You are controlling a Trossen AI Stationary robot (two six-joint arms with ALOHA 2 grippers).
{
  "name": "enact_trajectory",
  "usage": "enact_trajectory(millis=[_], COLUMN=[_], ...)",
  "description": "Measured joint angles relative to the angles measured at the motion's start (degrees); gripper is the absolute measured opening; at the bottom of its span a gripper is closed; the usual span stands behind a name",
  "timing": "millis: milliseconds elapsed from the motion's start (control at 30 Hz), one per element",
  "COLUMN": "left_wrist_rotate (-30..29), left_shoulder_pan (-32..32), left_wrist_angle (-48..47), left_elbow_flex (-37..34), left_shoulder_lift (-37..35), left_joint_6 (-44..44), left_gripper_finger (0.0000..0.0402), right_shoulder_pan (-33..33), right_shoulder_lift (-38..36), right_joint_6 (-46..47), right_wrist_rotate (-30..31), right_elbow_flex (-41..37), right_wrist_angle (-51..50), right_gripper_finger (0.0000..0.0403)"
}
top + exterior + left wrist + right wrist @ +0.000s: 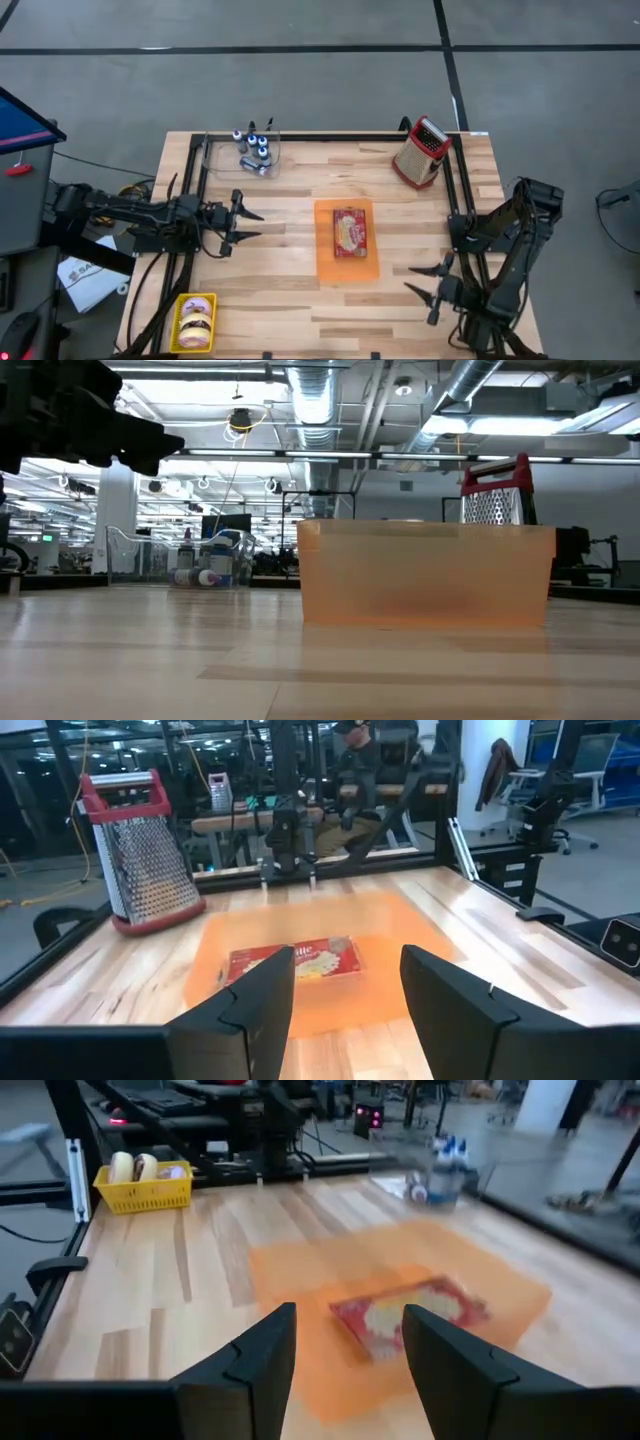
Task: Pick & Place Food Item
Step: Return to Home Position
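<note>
Popcorn bag: flat in the orange bin, ahead of and between both jaws.
Long axis: crosswise to where the Left jaws point, running toward the far edge of the worktop.
Left jaws: apart, aimed at the bin; left arm stretched level.
Right jaws: apart, aimed at the bin's near end; right arm folded.

The overhead camera looks straight down on the translucent orange plastic bin. The low camera faces it closely, level; both wrist cameras share it.
</note>
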Motion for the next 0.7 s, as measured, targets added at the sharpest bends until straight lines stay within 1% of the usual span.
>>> enact_trajectory(millis=[133, 267, 433, 533, 600, 700], left_wrist_rotate=[-0.86, 2.11, 1.86, 1.53, 1.55, 1.55], left_shoulder_pan=[-0.08, -1.37, -1.62, -1.55, -1.55, -1.55], left_wrist_angle=[-0.63, -2.78, -2.68, -2.51, -2.19, -2.06], left_elbow_flex=[0.0, -0.02, -0.02, -0.02, -0.02, -0.02], left_shoulder_lift=[0.07, 1.17, 1.9, 1.81, 1.79, 1.79], left_joint_6=[-1.63, -5.79, -5.62, -5.57, -5.57, -5.55], left_gripper_finger=[0.0178, 0.0186, 0.0191, 0.0191, 0.0192, 0.0193], right_shoulder_pan=[1.81, 2.98, 3.97, 3.82, 3.82, 3.06], right_shoulder_lift=[-0.06, -0.39, -0.65, -2.59, -4.18, -6.74], right_joint_6=[7.48, 6.74, 6.53, 6.81, 2.52, -9.7], right_wrist_rotate=[-0.02, -1.38, -2.84, -2.93, -3.0, -4.33], right_elbow_flex=[-6.96, -10.39, -14.18, -16.94, -18.43, -19.66], right_wrist_angle=[4.65, 10.65, 12.65, 15.21, 20.52, 31.11], right_gripper_finger=[0.0177, 0.0177, 0.0177, 0.0177, 0.0177, 0.0177])
